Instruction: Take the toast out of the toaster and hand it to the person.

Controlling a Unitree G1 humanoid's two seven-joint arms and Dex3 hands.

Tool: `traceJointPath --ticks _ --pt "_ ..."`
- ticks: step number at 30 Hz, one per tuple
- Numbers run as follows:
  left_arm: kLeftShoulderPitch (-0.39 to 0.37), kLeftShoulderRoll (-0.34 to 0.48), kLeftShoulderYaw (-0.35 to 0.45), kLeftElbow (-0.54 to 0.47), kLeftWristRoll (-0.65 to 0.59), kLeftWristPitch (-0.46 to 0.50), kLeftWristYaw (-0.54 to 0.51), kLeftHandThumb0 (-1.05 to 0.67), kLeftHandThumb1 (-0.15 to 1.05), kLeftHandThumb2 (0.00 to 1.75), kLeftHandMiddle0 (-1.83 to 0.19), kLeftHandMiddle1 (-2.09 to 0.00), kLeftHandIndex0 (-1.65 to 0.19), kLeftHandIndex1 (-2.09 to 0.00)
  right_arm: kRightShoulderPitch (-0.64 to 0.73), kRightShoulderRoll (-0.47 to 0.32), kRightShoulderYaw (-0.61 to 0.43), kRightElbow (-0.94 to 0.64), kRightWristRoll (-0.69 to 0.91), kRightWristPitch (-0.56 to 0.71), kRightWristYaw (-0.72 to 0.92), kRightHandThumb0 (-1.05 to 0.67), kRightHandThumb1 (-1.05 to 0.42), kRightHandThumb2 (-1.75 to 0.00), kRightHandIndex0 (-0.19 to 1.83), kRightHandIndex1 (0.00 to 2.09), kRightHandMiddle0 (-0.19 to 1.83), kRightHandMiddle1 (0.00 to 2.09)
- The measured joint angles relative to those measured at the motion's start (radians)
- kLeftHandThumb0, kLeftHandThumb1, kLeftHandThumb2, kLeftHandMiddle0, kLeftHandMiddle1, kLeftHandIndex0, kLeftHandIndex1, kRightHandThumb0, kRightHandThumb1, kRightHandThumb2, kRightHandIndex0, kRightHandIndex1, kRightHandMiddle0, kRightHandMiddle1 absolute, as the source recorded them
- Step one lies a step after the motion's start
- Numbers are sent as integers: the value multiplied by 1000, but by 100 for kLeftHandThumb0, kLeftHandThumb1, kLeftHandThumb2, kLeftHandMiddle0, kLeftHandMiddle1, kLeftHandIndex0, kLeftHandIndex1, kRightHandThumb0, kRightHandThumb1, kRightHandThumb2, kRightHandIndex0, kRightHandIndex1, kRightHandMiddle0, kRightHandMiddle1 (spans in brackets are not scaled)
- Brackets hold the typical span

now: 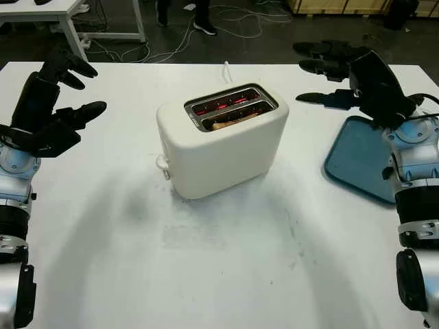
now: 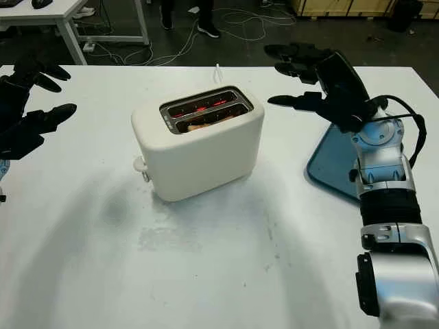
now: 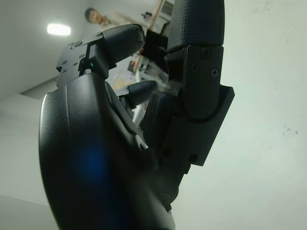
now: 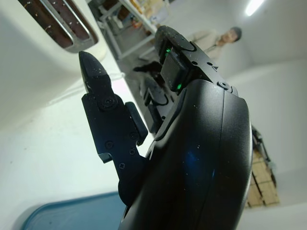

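A cream two-slot toaster [image 1: 223, 140] stands in the middle of the white table [image 1: 206, 260], its slots glowing red inside. A slice of toast [image 1: 230, 118] sits low in the nearer slot, only its brown top edge showing. My left hand [image 1: 58, 96] hovers open above the table at the far left, well apart from the toaster. At the right my right hand [image 2: 309, 72] is raised and open, its fingers pointing toward the toaster's far right corner without touching it. A person [image 4: 218, 38] shows far off in the right wrist view.
A blue tray [image 1: 360, 161] lies flat at the table's right side, under my right forearm. A white cord [image 1: 226, 68] runs from behind the toaster to the far edge. Beyond the table are another table's legs [image 1: 72, 31], floor cables and a person's feet [image 1: 202, 24].
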Motion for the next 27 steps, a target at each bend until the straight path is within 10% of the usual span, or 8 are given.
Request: traceJointPath --ticks 27 --pt "1 -8 -4 5 -3 -4 -17 -105 92 43 0 -175 0 -163 68 3 -17 -30 45 111 6 -31 -81 0 46 1 47 1"
